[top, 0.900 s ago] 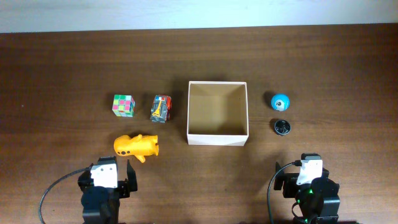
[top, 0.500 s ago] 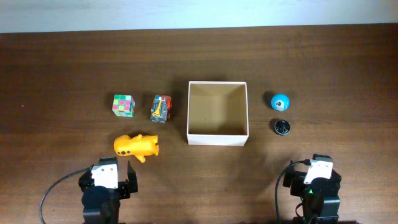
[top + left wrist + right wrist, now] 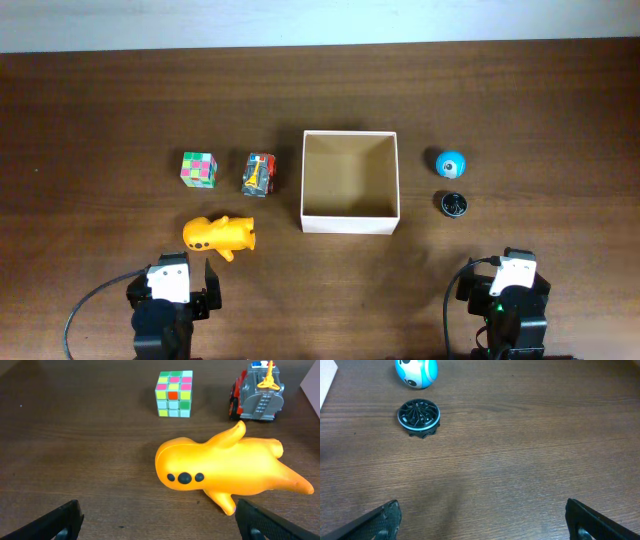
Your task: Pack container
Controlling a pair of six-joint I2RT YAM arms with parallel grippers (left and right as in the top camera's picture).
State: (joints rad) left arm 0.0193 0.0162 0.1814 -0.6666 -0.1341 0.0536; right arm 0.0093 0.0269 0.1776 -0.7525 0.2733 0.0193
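The container (image 3: 350, 220), a square white cardboard box with a tan inside, stands open and empty at the table's middle. Left of it lie a yellow toy animal (image 3: 220, 235) (image 3: 225, 467), a toy truck (image 3: 259, 173) (image 3: 257, 391) and a colour cube (image 3: 198, 169) (image 3: 174, 394). Right of it lie a blue ball toy (image 3: 450, 162) (image 3: 416, 371) and a black round disc (image 3: 454, 203) (image 3: 419, 417). My left gripper (image 3: 157, 520) is open and empty just in front of the yellow toy. My right gripper (image 3: 485, 520) is open and empty, well in front of the disc.
The table is dark brown wood (image 3: 100, 120) with a pale wall edge along the back. Both arm bases sit at the front edge, the left arm (image 3: 168, 300) and the right arm (image 3: 510, 300), with cables trailing from them.
The right arm has shifted a little to the right. The left arm and all the toys have stayed put.
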